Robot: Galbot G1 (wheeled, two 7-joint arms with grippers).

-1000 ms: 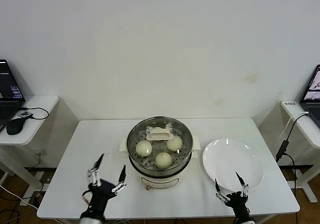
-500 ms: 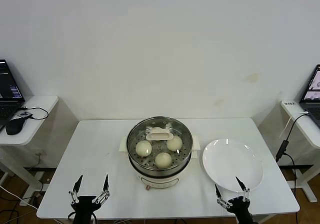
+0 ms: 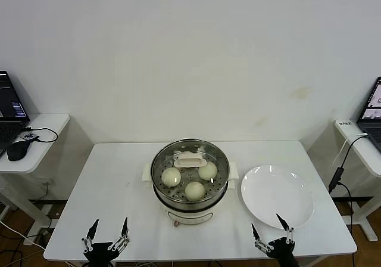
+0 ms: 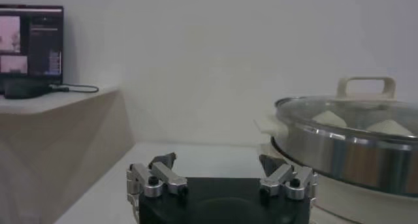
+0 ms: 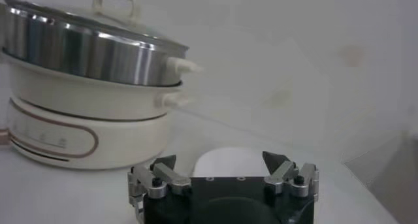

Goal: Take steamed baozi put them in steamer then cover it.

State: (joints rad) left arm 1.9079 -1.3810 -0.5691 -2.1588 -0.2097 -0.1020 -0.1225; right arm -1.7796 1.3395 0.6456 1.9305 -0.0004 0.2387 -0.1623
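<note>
Lower left of the head view: left gripper (image 3: 107,236), fingers spread apart, holding nothing, at the near edge of the white table (image 3: 113,177). Centre: steamer (image 3: 190,180) with its glass lid (image 3: 190,160) on; 3 steamed baozi (image 3: 194,190) show through the glass. Right of centre: white plate (image 3: 277,195), bare. Lower right: right gripper (image 3: 272,236), fingers likewise apart and holding nothing, just below the plate.
</note>
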